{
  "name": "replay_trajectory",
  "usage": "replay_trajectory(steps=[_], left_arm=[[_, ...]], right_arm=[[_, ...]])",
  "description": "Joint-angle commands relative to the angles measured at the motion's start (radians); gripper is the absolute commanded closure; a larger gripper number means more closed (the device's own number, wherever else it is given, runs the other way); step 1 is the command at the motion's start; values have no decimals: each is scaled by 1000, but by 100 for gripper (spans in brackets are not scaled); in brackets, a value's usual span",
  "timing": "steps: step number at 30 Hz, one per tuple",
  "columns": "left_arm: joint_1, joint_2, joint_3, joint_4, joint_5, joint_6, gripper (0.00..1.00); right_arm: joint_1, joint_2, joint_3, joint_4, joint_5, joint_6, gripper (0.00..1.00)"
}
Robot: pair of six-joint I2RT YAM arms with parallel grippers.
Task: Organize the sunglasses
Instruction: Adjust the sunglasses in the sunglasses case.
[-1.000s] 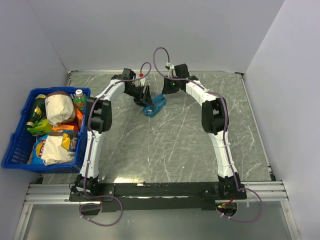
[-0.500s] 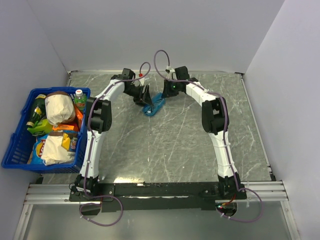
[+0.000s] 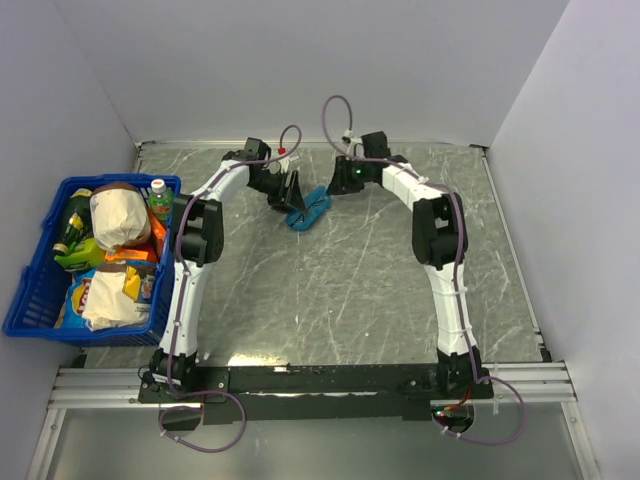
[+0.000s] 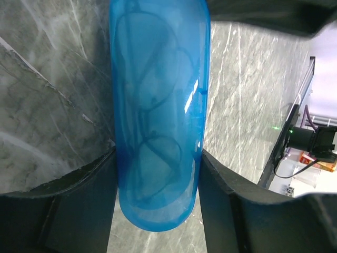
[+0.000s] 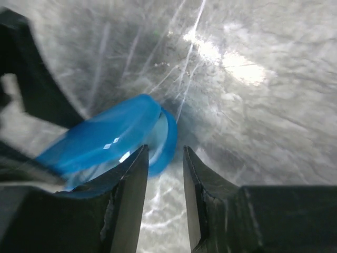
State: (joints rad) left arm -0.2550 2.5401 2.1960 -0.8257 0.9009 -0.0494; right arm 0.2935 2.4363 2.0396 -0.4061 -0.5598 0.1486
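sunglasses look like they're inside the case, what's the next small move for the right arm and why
Probably draw the right gripper straight back from the blue case. Its jaws stand apart, with the case's end just beyond the fingertips rather than between them. The sunglasses show through the case, and the left gripper clamps it on both sides. I cannot tell whether the lid is fully shut.

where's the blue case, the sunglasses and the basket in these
blue case (image 3: 312, 208), top external view, middle of its upper side
sunglasses (image 4: 143, 124), left wrist view, frame between the lenses, seen through the case
basket (image 3: 35, 265), top external view, its left wall
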Motion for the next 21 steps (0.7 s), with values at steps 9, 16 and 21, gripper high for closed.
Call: replay_trajectory(steps=[9,16,21], left_arm=[[-12,-47,-10,27,-56,-6,41],[-30,-55,-10,-1,-95,10,41],[-38,-78,-50,31,-123,-4,41]], right_arm=[[-109,-186,-119,70,-121,83,55],[-59,-223,-246,70,-126,-15,60],[-62,-206,-243,59,-213,93,50]])
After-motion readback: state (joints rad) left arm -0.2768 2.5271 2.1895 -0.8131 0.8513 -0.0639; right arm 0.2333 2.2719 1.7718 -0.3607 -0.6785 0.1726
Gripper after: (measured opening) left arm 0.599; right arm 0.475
